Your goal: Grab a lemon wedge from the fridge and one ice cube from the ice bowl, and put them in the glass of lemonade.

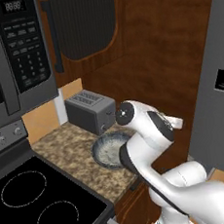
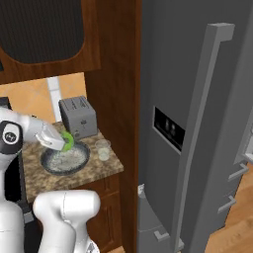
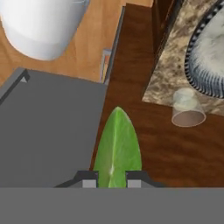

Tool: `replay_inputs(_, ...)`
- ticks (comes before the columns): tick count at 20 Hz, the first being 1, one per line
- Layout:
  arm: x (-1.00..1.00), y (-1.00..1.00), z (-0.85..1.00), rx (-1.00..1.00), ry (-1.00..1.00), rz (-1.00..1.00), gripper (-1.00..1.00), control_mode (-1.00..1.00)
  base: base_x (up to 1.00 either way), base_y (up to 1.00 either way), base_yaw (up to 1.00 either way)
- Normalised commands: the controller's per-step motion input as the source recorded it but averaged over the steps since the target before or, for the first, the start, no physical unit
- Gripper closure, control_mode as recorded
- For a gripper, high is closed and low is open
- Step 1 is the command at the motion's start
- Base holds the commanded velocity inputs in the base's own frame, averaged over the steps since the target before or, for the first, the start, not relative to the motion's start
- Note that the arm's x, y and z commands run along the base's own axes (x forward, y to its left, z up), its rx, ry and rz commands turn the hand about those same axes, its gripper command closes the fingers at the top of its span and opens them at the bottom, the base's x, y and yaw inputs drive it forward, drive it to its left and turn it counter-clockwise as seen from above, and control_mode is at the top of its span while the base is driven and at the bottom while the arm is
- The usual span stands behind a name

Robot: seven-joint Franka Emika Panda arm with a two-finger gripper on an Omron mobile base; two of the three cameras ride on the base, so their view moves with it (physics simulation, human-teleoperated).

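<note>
My gripper (image 2: 63, 141) is shut on a green lemon wedge (image 2: 68, 139) and holds it out past the front edge of the counter. In the hand view the lemon wedge (image 3: 117, 146) sticks out between the two fingertips of the gripper (image 3: 111, 182). The glass of lemonade (image 2: 103, 149) stands on the counter just right of the bowl; the hand view has the glass of lemonade (image 3: 188, 110) to the right of the wedge and part of the ice bowl (image 3: 209, 61) beyond it. The grey fridge (image 2: 197, 148) stands at the right with a door open.
A silver toaster (image 2: 78, 117) stands behind the bowl. The granite counter (image 2: 106, 167) ends at a wooden side panel (image 2: 116, 74) next to the fridge. A black stovetop (image 1: 40, 204) and a microwave (image 1: 9, 51) lie to the left. My own arm hides part of the bowl (image 1: 108, 151).
</note>
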Motion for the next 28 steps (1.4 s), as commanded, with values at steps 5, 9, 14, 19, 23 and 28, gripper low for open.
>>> replay_inputs(5,0.62,0.00,-0.23,0.00,0.00,-0.20,1.00,-1.00,0.00,0.00,0.00)
replay_inputs(9,0.45,0.00,-0.26,0.00,0.00,-0.04,1.00,-1.00,0.00,0.00,0.00)
replay_inputs(14,0.13,-0.17,-0.28,0.00,0.00,0.07,1.00,-1.00,0.00,0.00,0.00)
replay_inputs(19,0.26,-0.38,-0.31,0.01,-0.01,0.18,1.00,-1.00,0.00,0.00,0.00)
replay_inputs(23,0.56,-0.22,-0.35,0.00,-0.02,0.13,1.00,-1.00,0.00,0.00,0.00)
replay_inputs(28,0.52,0.01,-0.27,0.00,-0.06,0.02,1.00,-1.00,0.00,0.00,0.00)
